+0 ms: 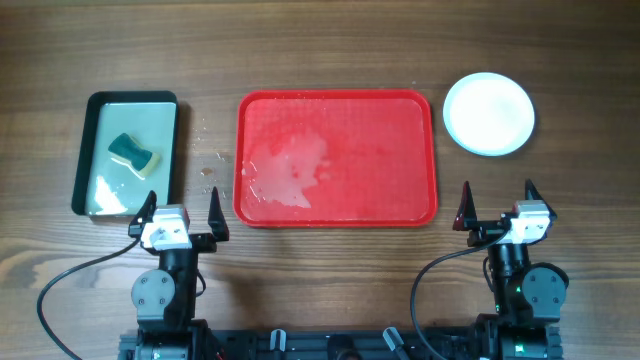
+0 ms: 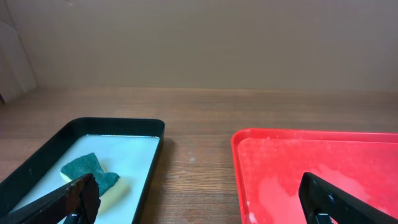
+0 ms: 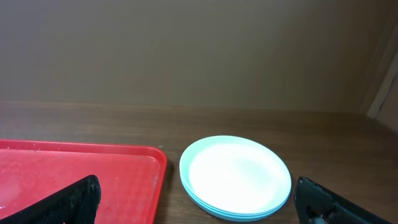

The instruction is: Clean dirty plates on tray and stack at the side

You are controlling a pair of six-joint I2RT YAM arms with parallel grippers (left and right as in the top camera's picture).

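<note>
I think the job is just about done. The large red rectangular plastic tray [image 1: 336,96] has no plates on it, only a wet patch [image 1: 290,170] that looks soapy on its floor. The stack of round shallow plates [image 1: 489,113] sits on the brown wooden table [image 1: 320,45], straight ahead of my right gripper [image 1: 497,190] and well apart from it. The stack is just beside the tray's far right corner but not touching it. The top plate is white, and in the right wrist view I can see pale blue rims peeking out under it. I cannot count for sure how many are under there. What may be left is wiping the wet tray, if that counts at all. The plates are round, so they have no long side. They lie flat, face up, one right on top of the other. The tray's long sides run from left to right across the front of both grippers, and it lies between them, a bit ahead. My left gripper [image 1: 181,198] has its fingers [image 2: 68,202] spread wide and holds nothing. My right gripper is spread wide and holds nothing too. Ahead and to the left of the left fingers is a small black-rimmed tray [image 1: 130,96] with a green and yellow sponge [image 1: 134,155] in it.
</note>
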